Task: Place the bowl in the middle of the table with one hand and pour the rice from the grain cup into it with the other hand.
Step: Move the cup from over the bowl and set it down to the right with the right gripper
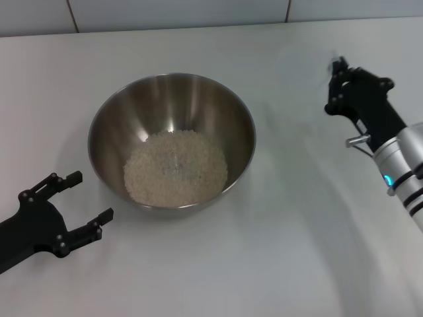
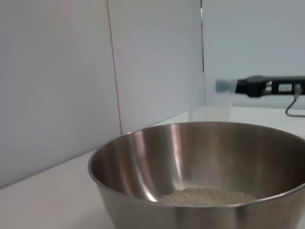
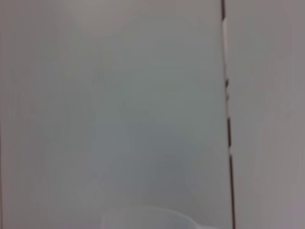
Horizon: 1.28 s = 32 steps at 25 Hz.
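Left gripper [image 1: 87, 206] — jaws apart beside bowl [image 1: 109, 122] | rice [image 1: 176, 166] inside | right gripper [image 1: 338, 82] — grip unclear

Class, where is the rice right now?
In the head view, the rice lies in the bottom of the bowl mid-table, between the left hand and right hand.

Even, soft overhead light fills the scene; the white table [image 1: 277, 251] looks bright without harsh glare. The bowl [image 1: 172, 140] casts a faint shadow toward the viewer and carries streaky reflections on its steel wall. The right gripper [image 1: 338, 82] is smeared by motion blur. The right wrist view is hazy and unfocused throughout.
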{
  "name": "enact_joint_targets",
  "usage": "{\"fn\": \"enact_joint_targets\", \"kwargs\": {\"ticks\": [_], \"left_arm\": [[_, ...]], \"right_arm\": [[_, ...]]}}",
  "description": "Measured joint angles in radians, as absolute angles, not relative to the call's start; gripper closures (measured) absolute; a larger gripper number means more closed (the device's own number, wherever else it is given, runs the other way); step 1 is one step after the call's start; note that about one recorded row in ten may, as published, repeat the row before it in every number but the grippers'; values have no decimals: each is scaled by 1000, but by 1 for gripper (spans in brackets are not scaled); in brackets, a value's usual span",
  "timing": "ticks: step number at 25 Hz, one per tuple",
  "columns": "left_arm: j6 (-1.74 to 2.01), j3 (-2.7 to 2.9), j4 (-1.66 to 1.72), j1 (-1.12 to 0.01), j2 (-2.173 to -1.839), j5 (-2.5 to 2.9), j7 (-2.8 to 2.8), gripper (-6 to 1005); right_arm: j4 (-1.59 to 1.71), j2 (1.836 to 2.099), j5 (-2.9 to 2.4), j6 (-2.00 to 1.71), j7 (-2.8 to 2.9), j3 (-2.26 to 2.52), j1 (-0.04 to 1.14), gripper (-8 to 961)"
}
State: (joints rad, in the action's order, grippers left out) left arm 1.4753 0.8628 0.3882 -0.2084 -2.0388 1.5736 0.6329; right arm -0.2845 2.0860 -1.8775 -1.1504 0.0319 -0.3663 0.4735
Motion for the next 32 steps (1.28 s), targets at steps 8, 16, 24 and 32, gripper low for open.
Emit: {"fn": "enact_joint_targets", "kwargs": {"ticks": [8, 16, 24, 32], "left_arm": [[1476, 862, 388, -212, -2041, 1574, 633, 155], [1472, 862, 388, -216, -2045, 1574, 633, 156], [1470, 862, 388, -216, -2045, 1574, 632, 156], [1468, 862, 388, -216, -2046, 1574, 632, 156]], "right_arm": [[-269, 2087, -1897, -1027, 26, -355, 518, 955], [-265, 2089, -1943, -958, 24, -352, 544, 955], [-269, 2088, -1963, -952, 30, -350, 536, 954], [-272, 2088, -1962, -949, 33, -347, 530, 871]]}}
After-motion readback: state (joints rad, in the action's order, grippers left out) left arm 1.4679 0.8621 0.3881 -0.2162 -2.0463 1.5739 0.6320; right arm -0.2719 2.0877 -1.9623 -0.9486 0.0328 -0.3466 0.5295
